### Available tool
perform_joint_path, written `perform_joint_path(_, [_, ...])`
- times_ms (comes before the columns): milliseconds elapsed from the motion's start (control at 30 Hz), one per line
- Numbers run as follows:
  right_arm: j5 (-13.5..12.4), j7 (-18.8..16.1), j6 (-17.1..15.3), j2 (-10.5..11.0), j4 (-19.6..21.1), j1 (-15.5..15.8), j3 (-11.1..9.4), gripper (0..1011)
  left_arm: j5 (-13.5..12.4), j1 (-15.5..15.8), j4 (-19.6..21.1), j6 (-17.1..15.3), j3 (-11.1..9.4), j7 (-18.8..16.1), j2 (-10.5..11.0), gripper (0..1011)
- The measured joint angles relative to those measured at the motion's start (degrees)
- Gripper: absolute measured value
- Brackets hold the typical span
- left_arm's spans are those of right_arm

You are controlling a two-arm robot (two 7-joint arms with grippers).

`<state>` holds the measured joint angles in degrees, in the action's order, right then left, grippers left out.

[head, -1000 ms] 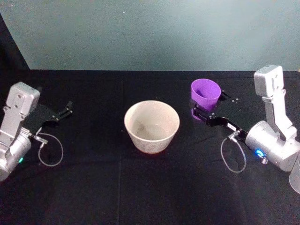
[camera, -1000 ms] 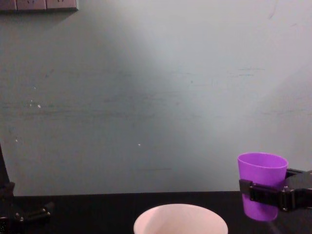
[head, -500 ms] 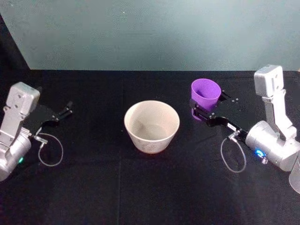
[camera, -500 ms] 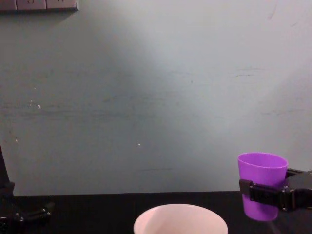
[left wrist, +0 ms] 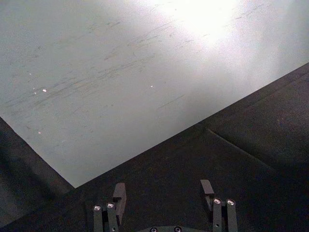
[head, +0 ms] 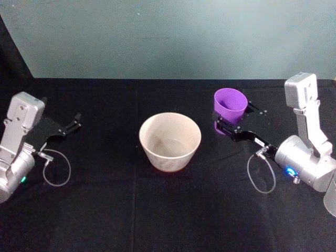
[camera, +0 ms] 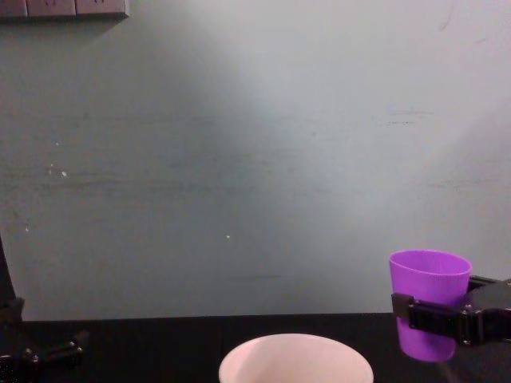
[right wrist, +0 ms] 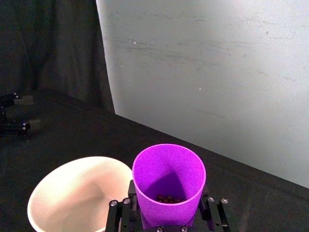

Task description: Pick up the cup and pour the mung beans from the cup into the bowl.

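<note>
The purple cup [head: 230, 105] stands upright to the right of the bowl [head: 169, 140]. My right gripper [head: 236, 117] is shut on the cup, with one black finger on each side of its lower wall. In the right wrist view the cup [right wrist: 169, 179] has a few dark mung beans [right wrist: 168, 198] at its bottom, and the bowl [right wrist: 67, 193] lies just beside it. From the chest the cup [camera: 429, 291] sits in the right gripper [camera: 435, 317], mostly above the bowl's rim [camera: 295, 345]. My left gripper [head: 73, 124] stays open at the far left, its fingers [left wrist: 119, 193] spread over bare cloth.
A black cloth [head: 131, 210] covers the table, and a pale wall [head: 168, 37] rises behind it. The cloth has open room in front of the bowl and between the bowl and each arm. A thin cable loop [head: 262, 176] hangs by the right wrist.
</note>
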<state>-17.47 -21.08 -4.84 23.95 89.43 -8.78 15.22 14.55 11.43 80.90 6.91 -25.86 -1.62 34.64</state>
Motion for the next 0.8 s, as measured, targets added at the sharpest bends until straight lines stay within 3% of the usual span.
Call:
perform_joint_path(700, [0.02,0.01,0.00,0.01,0.01,0.00,0.01,713,0.00,0.00,0.00,0.00,0.00,0.00,0.00,1000])
perform_joint_path(800, [1.34,0.32,-0.15,0.52,0.45,-0.14,0.61,713,0.00,0.00,0.00,0.00,0.00,0.00,0.00,1000])
